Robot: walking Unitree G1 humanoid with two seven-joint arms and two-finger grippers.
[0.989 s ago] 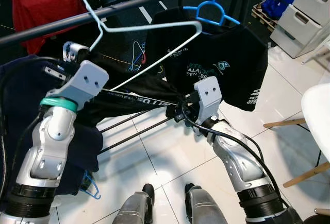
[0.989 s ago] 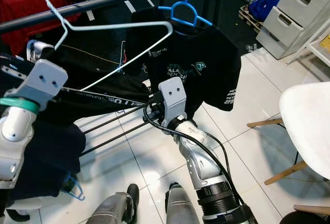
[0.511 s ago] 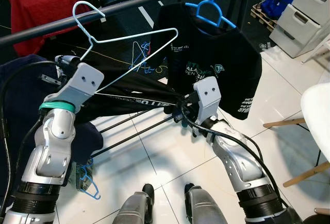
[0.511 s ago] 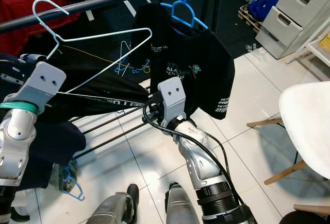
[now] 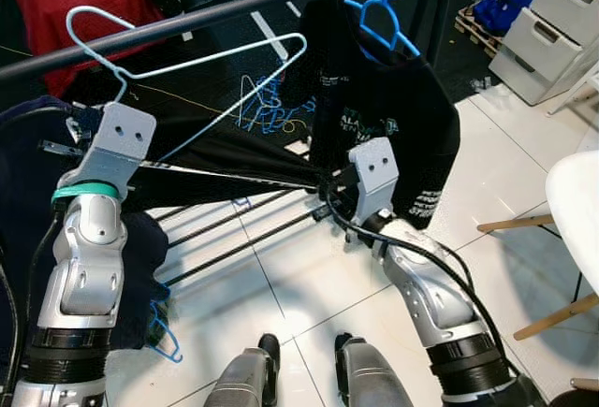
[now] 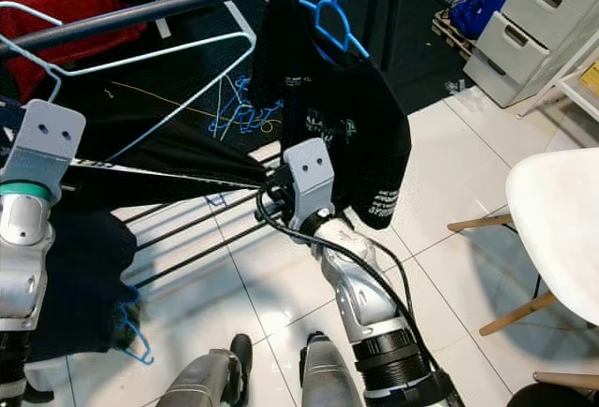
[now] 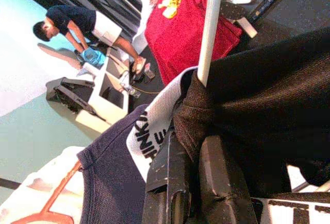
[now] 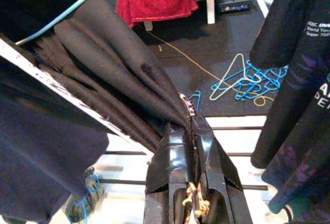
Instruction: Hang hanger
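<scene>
Black shirt stretched under the clothes rail, over white floor tiles.
Left gripper and right gripper each clamp the black shirt; its pale hanger is not yet hooked on the dark rail.

bright, even indoor light; sharp, glossy floor glare.

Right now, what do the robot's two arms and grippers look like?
Both arms are silver metal with black ribbed collars low down. The left arm has a teal ring at the wrist, the right arm a looping black cable. Each wrist carries a pale grey block with two small holes. The left gripper and right gripper have long black fingers.
</scene>
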